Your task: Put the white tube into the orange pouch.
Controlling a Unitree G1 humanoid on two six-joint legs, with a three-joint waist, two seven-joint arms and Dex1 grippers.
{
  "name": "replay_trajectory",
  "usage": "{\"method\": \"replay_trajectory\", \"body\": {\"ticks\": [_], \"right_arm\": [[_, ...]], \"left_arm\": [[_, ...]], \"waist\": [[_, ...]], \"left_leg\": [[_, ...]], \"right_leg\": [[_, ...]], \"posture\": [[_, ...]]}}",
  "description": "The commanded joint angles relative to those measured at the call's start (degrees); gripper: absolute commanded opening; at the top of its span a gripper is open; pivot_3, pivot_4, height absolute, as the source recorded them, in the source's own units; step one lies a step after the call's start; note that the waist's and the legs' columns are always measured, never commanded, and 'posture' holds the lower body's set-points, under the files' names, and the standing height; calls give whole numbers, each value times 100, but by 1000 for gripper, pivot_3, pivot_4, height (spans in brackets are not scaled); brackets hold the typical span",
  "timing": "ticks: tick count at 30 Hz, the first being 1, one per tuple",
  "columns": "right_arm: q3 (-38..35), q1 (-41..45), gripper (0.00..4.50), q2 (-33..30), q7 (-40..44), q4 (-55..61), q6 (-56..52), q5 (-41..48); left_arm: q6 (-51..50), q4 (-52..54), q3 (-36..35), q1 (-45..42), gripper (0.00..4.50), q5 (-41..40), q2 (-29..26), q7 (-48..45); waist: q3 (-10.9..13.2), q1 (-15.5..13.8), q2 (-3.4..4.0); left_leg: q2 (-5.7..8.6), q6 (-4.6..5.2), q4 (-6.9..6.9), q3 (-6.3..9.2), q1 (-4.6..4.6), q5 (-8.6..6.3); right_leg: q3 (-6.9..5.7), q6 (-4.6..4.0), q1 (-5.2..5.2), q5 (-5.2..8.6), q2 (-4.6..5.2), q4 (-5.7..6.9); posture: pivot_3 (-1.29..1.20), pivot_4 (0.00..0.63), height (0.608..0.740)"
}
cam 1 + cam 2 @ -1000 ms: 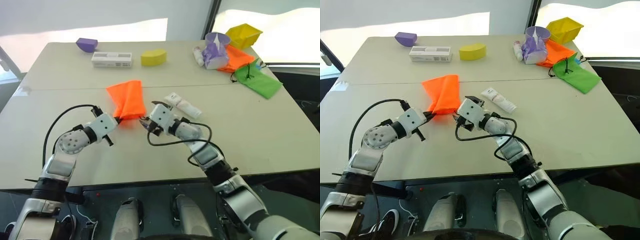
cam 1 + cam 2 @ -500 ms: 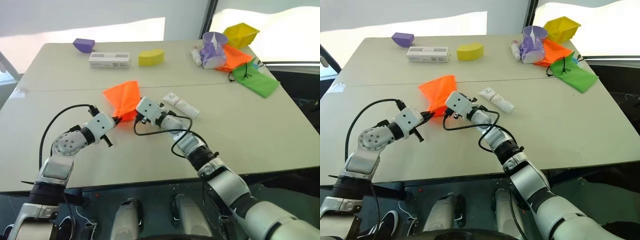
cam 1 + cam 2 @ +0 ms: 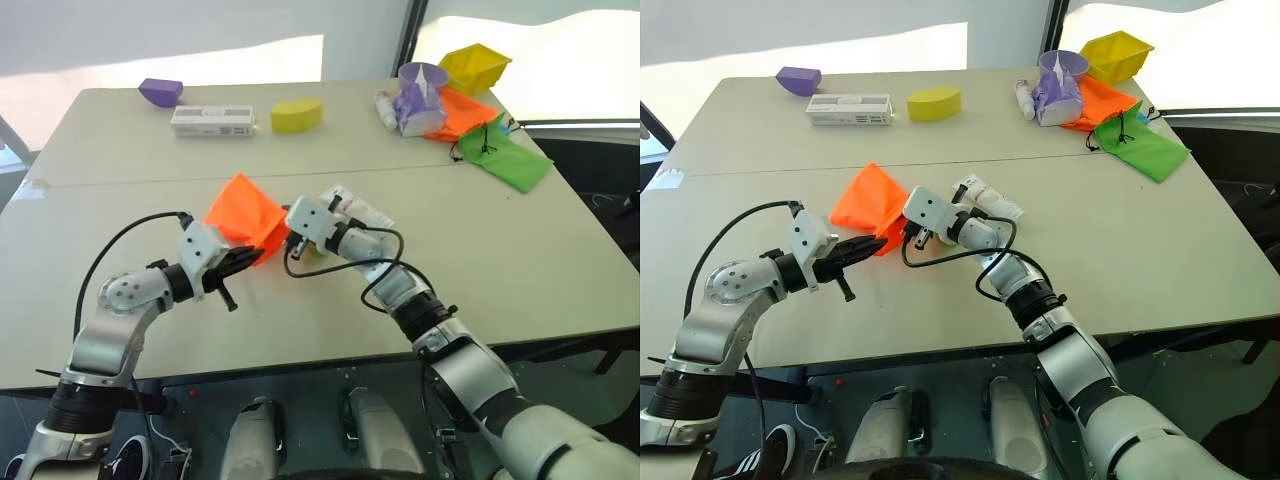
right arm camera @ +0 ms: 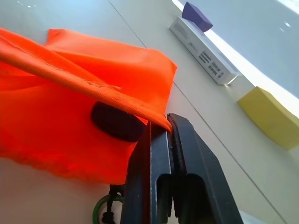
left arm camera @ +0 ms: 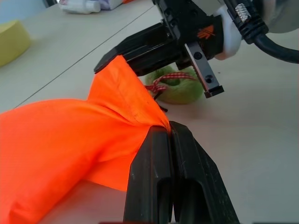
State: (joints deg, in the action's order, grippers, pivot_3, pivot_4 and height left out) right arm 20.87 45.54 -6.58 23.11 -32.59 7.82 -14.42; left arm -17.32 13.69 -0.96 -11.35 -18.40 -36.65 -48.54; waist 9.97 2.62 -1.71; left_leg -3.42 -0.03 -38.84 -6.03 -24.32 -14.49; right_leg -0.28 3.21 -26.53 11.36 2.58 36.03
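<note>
Toward the near left of the tabletop, the left tool has its fingers pressed together on one edge of the orange pouch, pinching the fabric at the mouth. Just right of it, the right tool pinches the opposite lip, fingers likewise shut on cloth. Held from both sides like this, the mouth looks set to be pulled apart so something can go in; that is a judgement. A green pompom lies on the tabletop under the right tool. Just beyond the right tool, the white tube lies flat on the tabletop, untouched and near the pouch. Bare surface spreads to the right and toward the near edge, leaving room to swing. Clutter sits well apart along the far edge.
</note>
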Motion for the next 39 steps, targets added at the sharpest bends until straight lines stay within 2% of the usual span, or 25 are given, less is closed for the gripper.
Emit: {"method": "replay_trajectory", "body": {"ticks": [1,6,10,19,22,25,29,31,34,37,39], "right_arm": [[-187,-19,46,-255,183,453,-25,61],[-22,-197,46,-865,-152,588,316,-609],[-198,-305,46,-864,-498,698,221,-637],[100,-702,46,-966,91,1088,158,-604],[-58,-920,896,-928,614,1444,-99,-93],[-177,-1083,2346,-1016,856,1876,-318,97],[-423,-1667,4458,-1456,1873,3117,-1127,952],[-633,-1853,4458,-1639,2180,3664,-1836,1416],[-1423,-1872,4458,-1843,2074,4235,-2559,2023],[-1852,-1590,4458,-2118,1639,3658,-3059,1832],[-1877,-1413,4458,-2259,1517,3143,-3239,1691]], "left_arm": [[-188,371,13,80,0,-183,-178,-214],[-38,372,201,226,0,61,-216,-219],[108,299,191,234,0,-22,-177,-306],[340,-16,-149,344,0,-312,-574,-913],[309,-64,-183,265,0,-442,-448,-879],[435,-91,-37,249,0,-257,-331,-757],[1046,-299,-24,281,0,76,155,-285],[1106,-329,-66,352,0,73,274,-229],[1183,-264,30,632,0,137,301,-260],[1191,-248,108,684,0,180,366,-211],[1210,-290,152,600,0,220,406,-182]], "waist": [[0,-2,0],[0,-7,1],[1,3,0],[2,-3,2],[2,-32,2],[2,-21,2],[2,-52,2],[3,-56,2],[4,-15,5],[4,-20,5],[4,-25,5]], "left_leg": [[0,0,0,1,0,0],[2,0,0,-1,-1,0],[3,-1,1,-5,-2,0],[-1,-1,6,-4,-3,0],[0,0,5,-4,-4,0],[1,-1,5,-7,-4,0],[2,0,8,-6,-5,-1],[0,0,9,-5,-6,-1],[-1,-1,9,-5,-4,-1],[-3,-6,9,-1,-2,-4],[-6,-21,12,0,-3,-12]], "right_leg": [[0,0,0,0,-1,0],[0,0,0,1,3,-6],[5,-1,-4,1,5,-7],[5,-2,-11,1,1,-6],[5,-2,-9,1,4,-8],[3,-1,-5,1,9,-13],[4,0,-4,2,10,-16],[3,2,-4,3,7,-18],[4,-1,-6,1,8,-15],[4,-7,-9,-3,13,-17],[0,-29,-9,-16,16,-36]], "posture": [[0,150,740],[0,150,740],[0,150,740],[0,150,740],[0,150,740],[0,150,740],[0,150,740],[0,150,740],[0,150,740],[0,150,740],[0,150,740]]}}
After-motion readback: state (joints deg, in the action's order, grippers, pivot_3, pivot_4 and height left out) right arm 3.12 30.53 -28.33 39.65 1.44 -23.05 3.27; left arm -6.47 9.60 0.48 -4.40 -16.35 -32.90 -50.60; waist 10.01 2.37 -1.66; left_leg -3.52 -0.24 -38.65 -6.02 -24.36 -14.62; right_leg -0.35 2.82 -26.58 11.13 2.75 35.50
